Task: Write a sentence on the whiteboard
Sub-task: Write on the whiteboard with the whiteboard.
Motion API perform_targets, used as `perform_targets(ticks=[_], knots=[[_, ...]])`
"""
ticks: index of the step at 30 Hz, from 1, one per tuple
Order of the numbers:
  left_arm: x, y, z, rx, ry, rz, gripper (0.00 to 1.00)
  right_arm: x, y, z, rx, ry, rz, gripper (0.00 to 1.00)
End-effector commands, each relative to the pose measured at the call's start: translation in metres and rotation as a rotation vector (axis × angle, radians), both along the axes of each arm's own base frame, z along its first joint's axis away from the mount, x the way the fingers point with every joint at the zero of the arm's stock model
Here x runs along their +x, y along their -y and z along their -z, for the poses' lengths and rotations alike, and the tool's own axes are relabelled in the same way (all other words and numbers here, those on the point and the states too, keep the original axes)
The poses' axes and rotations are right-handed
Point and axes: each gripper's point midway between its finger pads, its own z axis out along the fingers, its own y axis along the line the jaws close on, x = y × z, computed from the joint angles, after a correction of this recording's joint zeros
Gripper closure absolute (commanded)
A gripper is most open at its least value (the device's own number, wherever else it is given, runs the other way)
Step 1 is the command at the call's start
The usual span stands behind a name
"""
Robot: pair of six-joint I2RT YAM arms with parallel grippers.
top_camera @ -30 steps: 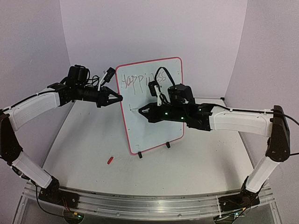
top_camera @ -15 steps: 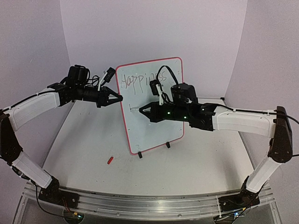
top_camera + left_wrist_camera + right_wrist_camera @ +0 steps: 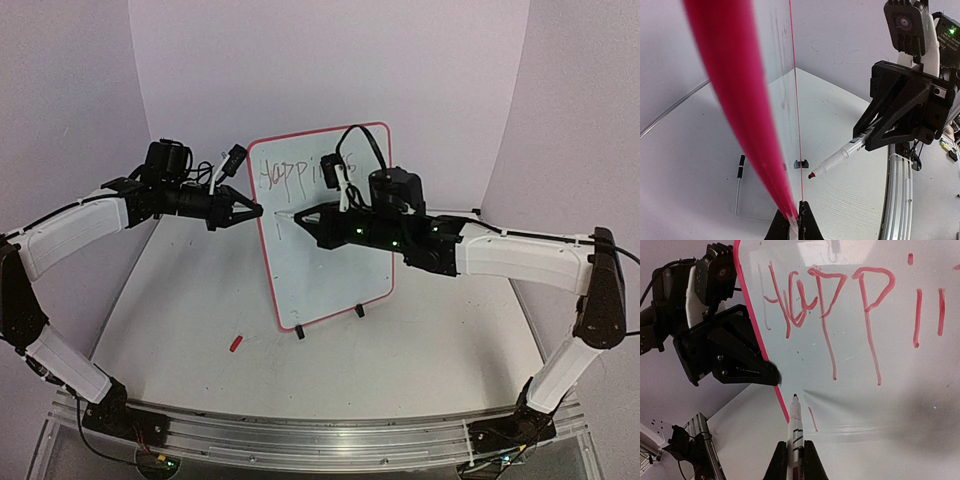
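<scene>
Risk: R gripper (image 3: 300,216), clenched on slim red-white marker pen (image 3: 795,430), pushes too hard at 9 o'clock of upright glossy white red-rimmed whiteboard (image 3: 330,270) mid-table, skewing it in the rim pinch of L gripper (image 3: 255,211) & wobbling red handwritten sentence (image 3: 827,325).

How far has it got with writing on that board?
Done: a first line, starting "Happi", stands in red on the whiteboard, its end partly hidden behind the arm. In hand: the right tool grips the marker, tip near a short stroke that begins a second line, while the left tool clamps the board's edge. Left: probably most of that second line.
</scene>
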Motion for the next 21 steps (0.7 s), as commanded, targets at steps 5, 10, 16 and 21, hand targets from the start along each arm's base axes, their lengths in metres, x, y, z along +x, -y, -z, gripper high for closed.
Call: perform_targets(ticks=[5,10,16,21], knots=[[-0.022,-0.001,0.047,0.126,-0.118,0.041,1.0,0.01,-0.008,-0.01,0.025,0.043,0.025,1.0],[-0.022,-0.001,0.046,0.125,-0.117,0.042,1.0,0.015,-0.006,-0.006,0.019,0.035,0.059,1.0],[-0.022,-0.001,0.046,0.125,-0.116,0.042,1.0,0.013,0.0,-0.012,0.025,0.047,0.071,1.0],[-0.022,-0.001,0.046,0.124,-0.117,0.042,1.0,-0.002,0.009,-0.025,0.057,0.073,0.029,1.0]])
